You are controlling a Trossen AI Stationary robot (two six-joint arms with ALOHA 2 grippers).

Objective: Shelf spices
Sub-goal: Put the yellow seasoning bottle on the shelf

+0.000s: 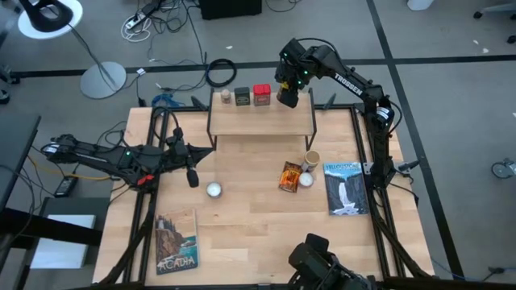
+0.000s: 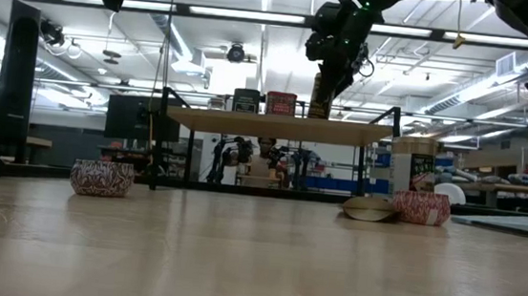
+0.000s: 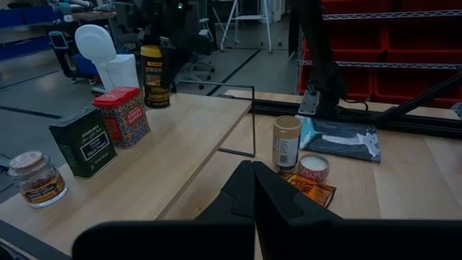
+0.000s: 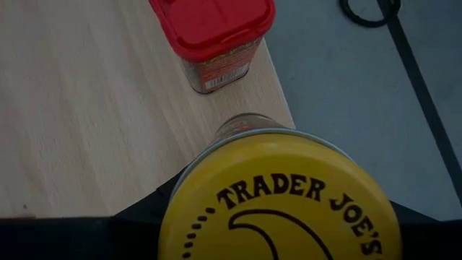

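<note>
High view: jar near shelf edge

**Back edge of the shelf crowded, front of it open**

Along the shelf's back edge stand a small jar, a dark tin and a red tin, with the right claw and its yellow jar beside them. The plank's front half lies bare.
</note>
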